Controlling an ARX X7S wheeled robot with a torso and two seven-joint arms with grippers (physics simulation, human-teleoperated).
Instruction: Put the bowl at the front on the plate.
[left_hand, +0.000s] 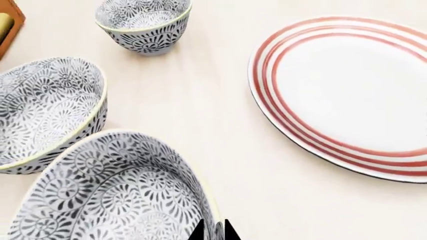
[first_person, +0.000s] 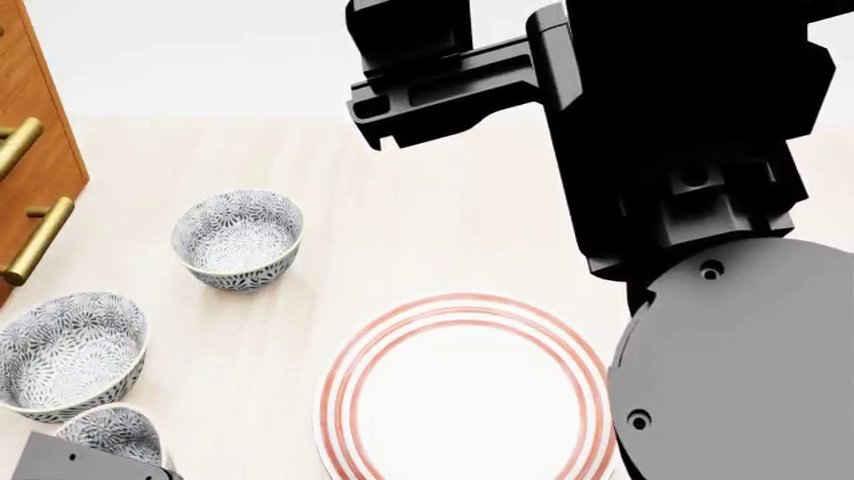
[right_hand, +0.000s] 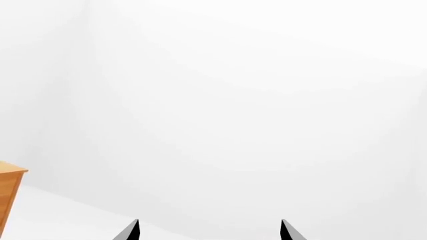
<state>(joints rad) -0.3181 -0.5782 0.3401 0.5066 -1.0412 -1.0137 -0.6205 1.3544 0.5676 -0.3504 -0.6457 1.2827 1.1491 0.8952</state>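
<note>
The bowl (left_hand: 113, 195), white with a dense blue-grey floral pattern, fills the near part of the left wrist view. My left gripper (left_hand: 215, 231) is shut on it, with the rim pinched between the two black fingertips. In the head view the bowl (first_person: 114, 432) sits at the bottom left, half hidden by the left arm's grey housing (first_person: 74, 465). I cannot tell whether it rests on the table. The plate (left_hand: 347, 90), white with red rings, lies bare beside it (first_person: 467, 390). My right gripper (right_hand: 209, 230) is open, faces a white wall and holds nothing.
Two look-alike bowls stand farther along the table: one just behind (left_hand: 47, 110) (first_person: 67, 350), one at the back (left_hand: 143, 25) (first_person: 238, 235). A wooden cabinet with brass handles (first_person: 34, 150) borders the left. The raised right arm (first_person: 681, 150) hides the table's right side.
</note>
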